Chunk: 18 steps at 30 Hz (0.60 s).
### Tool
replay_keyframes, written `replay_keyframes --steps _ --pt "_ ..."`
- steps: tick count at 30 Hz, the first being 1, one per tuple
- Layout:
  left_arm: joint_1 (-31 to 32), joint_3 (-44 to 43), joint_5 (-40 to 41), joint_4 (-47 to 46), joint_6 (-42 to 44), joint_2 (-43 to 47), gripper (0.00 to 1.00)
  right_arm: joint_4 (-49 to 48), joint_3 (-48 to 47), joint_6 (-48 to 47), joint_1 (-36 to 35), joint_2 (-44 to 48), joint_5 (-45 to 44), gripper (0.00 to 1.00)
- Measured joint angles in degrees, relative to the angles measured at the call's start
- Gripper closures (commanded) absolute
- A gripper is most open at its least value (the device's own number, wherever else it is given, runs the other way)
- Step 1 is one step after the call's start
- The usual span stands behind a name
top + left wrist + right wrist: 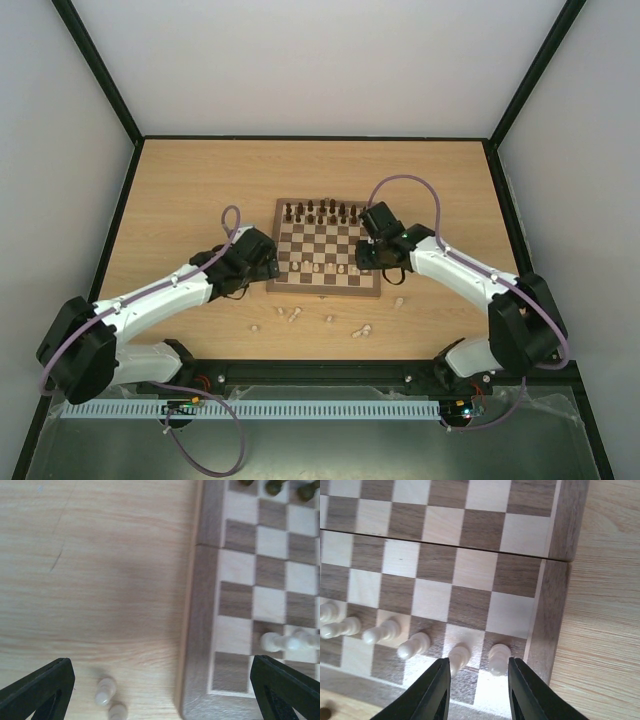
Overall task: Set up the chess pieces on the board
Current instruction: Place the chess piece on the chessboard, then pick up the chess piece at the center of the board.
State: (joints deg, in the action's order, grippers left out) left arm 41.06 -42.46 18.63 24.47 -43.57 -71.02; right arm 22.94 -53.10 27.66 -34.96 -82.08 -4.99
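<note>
Table point(190, 190), board point(325, 248), pawns point(499, 658) distinct at right wrist

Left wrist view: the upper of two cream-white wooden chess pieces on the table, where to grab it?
Probably from straight above, closing across the slim middle of the upper cream-white wooden chess piece: it seems to stand upright on the light wooden tabletop.

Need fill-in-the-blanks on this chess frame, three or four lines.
1. The dark pieces stand along the board's ___ edge.
2. The left hand is fully ___.
3. Several pale pieces lie off the board, on the ___.
4. The right hand hangs over the board's near-___ corner.
Missing: far; open; table; right.
</note>
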Motion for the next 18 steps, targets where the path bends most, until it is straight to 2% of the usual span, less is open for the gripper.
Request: replay_keyframes --steps 13,18 --pt "0.00 4.96 2.80 6.14 -9.51 1.95 0.01 -0.11 0.13 -0.72 -0.85 4.00 6.51 0.67" --pt "1.42 4.96 2.99 6.86 -11.43 3.17 0.15 -0.17 0.13 -0.81 -1.46 4.44 7.80 0.67"
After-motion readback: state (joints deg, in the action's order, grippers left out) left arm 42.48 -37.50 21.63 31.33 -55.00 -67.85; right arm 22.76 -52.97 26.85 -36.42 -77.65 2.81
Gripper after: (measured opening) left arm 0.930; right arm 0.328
